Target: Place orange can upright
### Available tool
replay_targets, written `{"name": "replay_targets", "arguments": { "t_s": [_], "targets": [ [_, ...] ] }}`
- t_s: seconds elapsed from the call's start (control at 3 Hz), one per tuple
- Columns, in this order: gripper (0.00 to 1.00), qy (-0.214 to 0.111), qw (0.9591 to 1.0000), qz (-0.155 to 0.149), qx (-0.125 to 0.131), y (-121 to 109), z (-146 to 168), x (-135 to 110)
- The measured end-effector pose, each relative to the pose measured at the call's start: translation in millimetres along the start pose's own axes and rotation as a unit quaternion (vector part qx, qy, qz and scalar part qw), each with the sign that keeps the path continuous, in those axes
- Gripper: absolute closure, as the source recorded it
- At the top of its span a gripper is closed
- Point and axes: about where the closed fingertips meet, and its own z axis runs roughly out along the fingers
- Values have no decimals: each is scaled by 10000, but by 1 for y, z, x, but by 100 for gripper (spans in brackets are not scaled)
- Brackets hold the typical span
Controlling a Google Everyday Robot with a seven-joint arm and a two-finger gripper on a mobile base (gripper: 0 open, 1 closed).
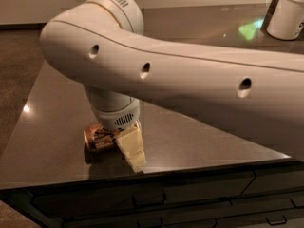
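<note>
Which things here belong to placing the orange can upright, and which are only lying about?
Job: orange can, on its side near the front edge of the table; end effector, low, just right of the can.
Lying about: white container, far right corner.

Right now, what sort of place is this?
Likely a kitchen or break room: dark counter over drawers, a white container at the far corner, the gripper right by an orange can on its side.
</note>
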Motion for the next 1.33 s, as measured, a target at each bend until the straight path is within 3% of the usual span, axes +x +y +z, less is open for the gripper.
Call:
{"name": "replay_targets", "arguments": {
  "t_s": [0.33,1.0,1.33],
  "targets": [
    [0,20,9996,-142,-250,-5,9,-15],
    [41,-202,9981,-144,-572,-20,14,-24],
    [63,-434,9975,-13,-554,-27,5,-22]
  ]
}}
